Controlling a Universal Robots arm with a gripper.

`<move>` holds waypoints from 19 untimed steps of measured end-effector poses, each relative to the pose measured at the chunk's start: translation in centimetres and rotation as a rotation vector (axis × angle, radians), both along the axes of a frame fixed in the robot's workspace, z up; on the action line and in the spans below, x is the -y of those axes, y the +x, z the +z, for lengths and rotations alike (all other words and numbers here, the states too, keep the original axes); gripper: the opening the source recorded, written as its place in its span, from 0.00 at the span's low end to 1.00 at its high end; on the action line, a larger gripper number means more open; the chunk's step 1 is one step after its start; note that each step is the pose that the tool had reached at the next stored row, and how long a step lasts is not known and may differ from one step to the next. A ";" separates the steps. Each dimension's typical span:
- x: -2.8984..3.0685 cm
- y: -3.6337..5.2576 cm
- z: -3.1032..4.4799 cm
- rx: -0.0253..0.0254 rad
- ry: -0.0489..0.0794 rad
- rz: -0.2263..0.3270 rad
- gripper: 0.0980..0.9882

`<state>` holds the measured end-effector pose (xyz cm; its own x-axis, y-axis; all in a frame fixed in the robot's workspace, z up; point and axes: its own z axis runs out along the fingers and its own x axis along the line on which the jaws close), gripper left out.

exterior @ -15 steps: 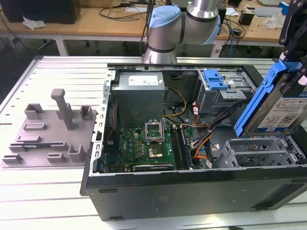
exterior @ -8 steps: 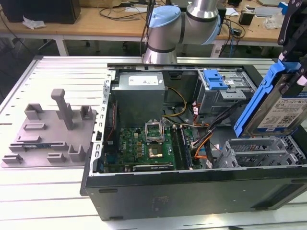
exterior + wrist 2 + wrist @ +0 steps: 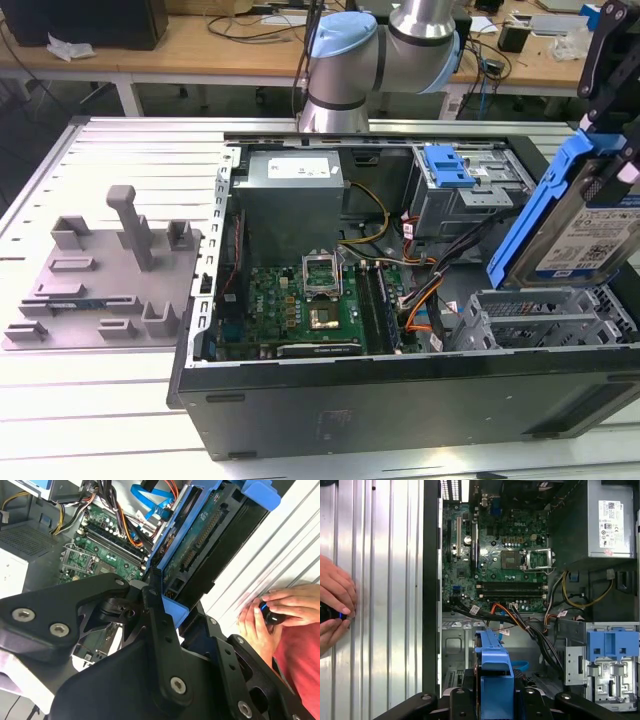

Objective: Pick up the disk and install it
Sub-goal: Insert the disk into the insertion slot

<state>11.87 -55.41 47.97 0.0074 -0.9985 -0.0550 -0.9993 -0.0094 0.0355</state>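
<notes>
In the exterior view the disk (image 3: pixel 592 240), a silver-grey drive with a blue-and-white label in a light-blue bracket, hangs tilted on edge over the open computer case's right end. It is just above the metal drive cage (image 3: pixel 540 315). My gripper (image 3: pixel 610 155) comes down from the top right and is shut on the disk's upper end. In the second wrist view the black fingers (image 3: pixel 159 611) clamp the bracket, and the disk's (image 3: pixel 210 545) underside and connector show. In the first wrist view the bracket's edge (image 3: pixel 494 677) sticks out between the fingers.
The case (image 3: pixel 400 400) lies open on a slatted metal table, with motherboard (image 3: pixel 310 300), grey power supply (image 3: pixel 295 178), loose cables and a smaller blue latch (image 3: pixel 447 165) inside. A grey fixture plate (image 3: pixel 100 280) sits at the exterior view's left. A person's hands (image 3: pixel 272 612) rest beside the case.
</notes>
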 end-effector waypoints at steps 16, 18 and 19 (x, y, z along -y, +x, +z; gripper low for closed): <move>0.35 0.00 -0.98 0.0000 0.000 0.000 0.30; 0.39 0.00 -1.09 0.0000 0.000 0.000 0.30; 0.40 0.00 -1.14 0.0000 0.000 0.000 0.30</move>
<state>11.88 -55.81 46.83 0.0075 -0.9985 -0.0549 -0.9993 -0.0094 0.0355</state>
